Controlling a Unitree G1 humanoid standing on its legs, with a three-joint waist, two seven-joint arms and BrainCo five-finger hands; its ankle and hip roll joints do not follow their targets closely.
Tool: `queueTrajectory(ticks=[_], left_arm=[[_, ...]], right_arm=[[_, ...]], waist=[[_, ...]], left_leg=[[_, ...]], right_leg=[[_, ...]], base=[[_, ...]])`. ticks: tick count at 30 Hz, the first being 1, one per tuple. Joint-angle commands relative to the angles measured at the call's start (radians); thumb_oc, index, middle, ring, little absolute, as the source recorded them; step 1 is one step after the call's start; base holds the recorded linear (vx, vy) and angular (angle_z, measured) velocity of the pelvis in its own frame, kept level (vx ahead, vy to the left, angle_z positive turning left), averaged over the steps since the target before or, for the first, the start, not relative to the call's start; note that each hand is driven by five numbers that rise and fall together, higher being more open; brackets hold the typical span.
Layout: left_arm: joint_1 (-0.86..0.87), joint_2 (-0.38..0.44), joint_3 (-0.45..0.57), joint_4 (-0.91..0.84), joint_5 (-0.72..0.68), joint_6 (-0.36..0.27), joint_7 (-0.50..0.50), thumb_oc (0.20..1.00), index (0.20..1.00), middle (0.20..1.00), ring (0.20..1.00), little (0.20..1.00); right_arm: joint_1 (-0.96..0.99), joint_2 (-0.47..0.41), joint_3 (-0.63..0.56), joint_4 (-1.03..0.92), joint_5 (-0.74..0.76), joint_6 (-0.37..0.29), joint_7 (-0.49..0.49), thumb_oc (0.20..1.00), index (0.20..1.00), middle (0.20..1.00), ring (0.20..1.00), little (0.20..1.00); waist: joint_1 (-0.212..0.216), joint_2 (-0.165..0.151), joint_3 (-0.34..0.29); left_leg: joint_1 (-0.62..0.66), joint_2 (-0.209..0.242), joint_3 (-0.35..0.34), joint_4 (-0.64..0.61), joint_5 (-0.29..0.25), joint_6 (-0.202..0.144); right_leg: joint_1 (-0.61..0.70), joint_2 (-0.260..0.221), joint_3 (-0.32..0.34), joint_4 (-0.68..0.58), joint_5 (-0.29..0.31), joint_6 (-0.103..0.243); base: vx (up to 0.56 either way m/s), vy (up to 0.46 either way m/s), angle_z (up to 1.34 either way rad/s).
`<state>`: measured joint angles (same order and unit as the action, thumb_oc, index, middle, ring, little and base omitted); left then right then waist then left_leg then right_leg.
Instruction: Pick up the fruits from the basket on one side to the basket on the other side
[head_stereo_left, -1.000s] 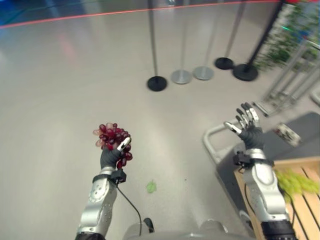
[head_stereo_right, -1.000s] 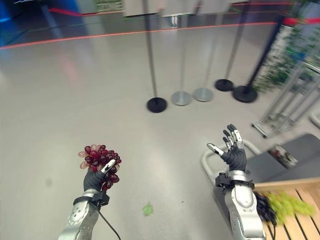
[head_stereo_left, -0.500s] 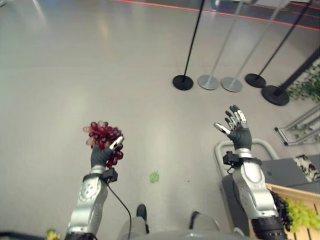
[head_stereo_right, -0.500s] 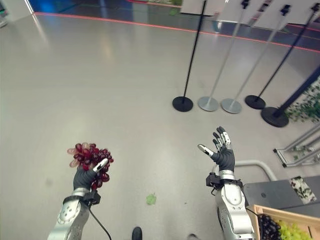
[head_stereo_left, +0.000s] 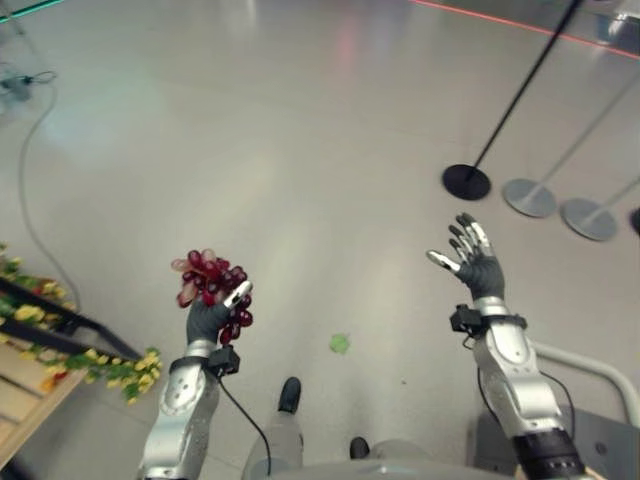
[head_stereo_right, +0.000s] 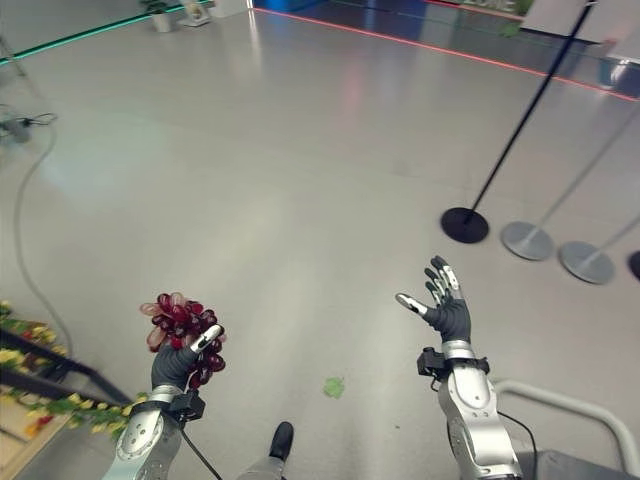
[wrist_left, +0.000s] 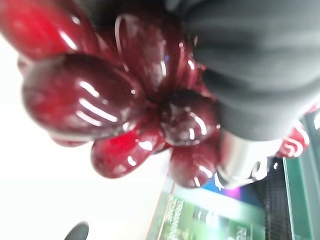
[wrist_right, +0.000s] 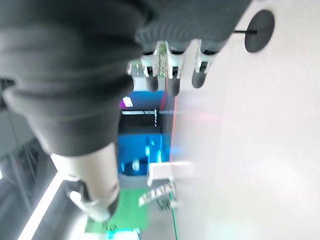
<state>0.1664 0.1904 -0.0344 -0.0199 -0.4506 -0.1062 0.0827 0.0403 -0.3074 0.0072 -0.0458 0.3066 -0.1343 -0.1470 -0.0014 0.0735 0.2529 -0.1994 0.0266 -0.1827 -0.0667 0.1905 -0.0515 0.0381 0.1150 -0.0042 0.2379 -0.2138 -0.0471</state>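
We see red grapes (head_stereo_left: 211, 285) held up above the floor (head_stereo_left: 300, 150), gripped by the left robot hand (head_stereo_left: 210, 318) with its fingers curled round the bunch. The right robot hand (head_stereo_left: 474, 263) is raised, fingers spread, holding nothing. A green leaf (head_stereo_left: 340, 344) lies on the floor between the arms. Black stanchion bases (head_stereo_left: 466, 181) stand farther off.

The grapes (head_stereo_left: 212, 291) sit in the left hand (head_stereo_left: 207, 318), above the floor (head_stereo_left: 300, 150). Right of those fingers lies a leaf (head_stereo_left: 340, 344), then the right hand (head_stereo_left: 478, 272). Posts (head_stereo_left: 467, 181) stand beyond the right fingers.
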Motion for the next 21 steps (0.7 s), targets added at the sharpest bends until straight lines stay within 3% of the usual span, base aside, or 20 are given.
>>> queueTrajectory(ticks=[1,2,3,5,8,10,12,15,21], left_arm=[[-0.046,0.069,0.06,-0.097,-0.012,-0.076,-0.021,0.2,0.2,0.2,0.2,0.2],[-0.023,0.068,0.058,-0.105,-0.018,-0.082,-0.034,0.2,0.2,0.2,0.2,0.2],[-0.022,0.068,0.058,-0.106,-0.018,-0.081,-0.034,0.2,0.2,0.2,0.2,0.2],[-0.013,0.073,0.061,-0.126,-0.025,-0.075,-0.058,0.2,0.2,0.2,0.2,0.2],[-0.015,0.07,0.064,-0.137,-0.029,-0.068,-0.065,0.2,0.2,0.2,0.2,0.2],[-0.026,0.071,0.064,-0.141,-0.035,-0.064,-0.07,0.2,0.2,0.2,0.2,0.2],[-0.036,0.07,0.052,-0.138,-0.035,-0.059,-0.074,0.2,0.2,0.2,0.2,0.2],[-0.031,0.084,0.048,-0.16,-0.014,-0.06,-0.085,0.2,0.2,0.2,0.2,0.2],[-0.033,0.118,0.074,-0.165,0.031,-0.064,-0.063,0.2,0.2,0.2,0.2,0.2]], right_arm=[[-0.083,0.015,-0.049,-0.066,0.003,-0.06,-0.003,1.0,1.0,1.0,1.0,1.0],[-0.072,0.015,-0.042,-0.068,0.004,-0.055,0.01,1.0,1.0,1.0,1.0,1.0],[-0.072,0.015,-0.041,-0.068,0.004,-0.055,0.01,1.0,1.0,1.0,1.0,1.0],[-0.067,0.022,-0.038,-0.052,0.013,-0.056,0.029,1.0,1.0,1.0,1.0,1.0],[-0.066,0.024,-0.043,-0.047,0.021,-0.051,0.034,1.0,1.0,1.0,1.0,1.0],[-0.066,0.025,-0.049,-0.05,0.034,-0.051,0.031,1.0,1.0,1.0,1.0,1.0],[-0.057,0.03,-0.056,-0.05,0.036,-0.051,0.024,1.0,1.0,1.0,1.0,1.0],[-0.045,0.046,-0.069,-0.052,0.05,-0.053,0.022,1.0,1.0,1.0,1.0,1.0],[-0.049,0.078,-0.067,-0.031,0.041,-0.047,0.016,1.0,1.0,1.0,1.0,1.0]], waist=[[-0.04,-0.077,0.008],[-0.035,-0.08,-0.001],[-0.039,-0.078,-0.002],[-0.035,-0.09,-0.013],[-0.037,-0.088,-0.023],[-0.047,-0.083,-0.028],[-0.065,-0.062,-0.046],[-0.05,-0.056,-0.051],[-0.013,-0.091,-0.056]], left_leg=[[-0.071,0.031,0.22,0.246,-0.172,-0.022],[-0.03,0.023,0.197,0.274,-0.199,-0.033],[-0.034,0.023,0.193,0.273,-0.194,-0.033],[0.025,0.016,0.171,0.349,-0.29,-0.033],[0.086,0.069,0.179,0.372,-0.339,-0.048],[0.13,0.115,0.219,0.416,-0.362,-0.052],[0.2,0.14,0.282,0.301,-0.344,-0.063],[0.205,0.137,0.275,0.229,-0.343,-0.07],[0.23,0.099,0.231,0.081,-0.319,-0.046]], right_leg=[[-0.013,-0.112,-0.004,-0.18,0.006,0.073],[-0.004,-0.141,-0.05,-0.195,0.018,0.079],[-0.006,-0.14,-0.054,-0.198,0.023,0.079],[-0.003,-0.183,-0.127,-0.203,0.031,0.087],[-0.002,-0.214,-0.204,-0.193,0.028,0.1],[-0.007,-0.235,-0.265,-0.17,0.023,0.101],[-0.023,-0.252,-0.336,-0.164,0.034,0.113],[-0.018,-0.272,-0.387,-0.152,0.066,0.135],[-0.072,-0.321,-0.409,-0.126,0.14,0.19]], base=[[-0.13,0.032,1.82],[-0.09,0.028,1.26],[-0.16,0.03,1.17],[-0.19,0.057,0.94],[-0.13,0.105,1.21],[-0.12,0.129,0.93],[-0.1,0.169,1.23],[-0.06,0.209,0.75],[-0.05,0.206,0.77]])
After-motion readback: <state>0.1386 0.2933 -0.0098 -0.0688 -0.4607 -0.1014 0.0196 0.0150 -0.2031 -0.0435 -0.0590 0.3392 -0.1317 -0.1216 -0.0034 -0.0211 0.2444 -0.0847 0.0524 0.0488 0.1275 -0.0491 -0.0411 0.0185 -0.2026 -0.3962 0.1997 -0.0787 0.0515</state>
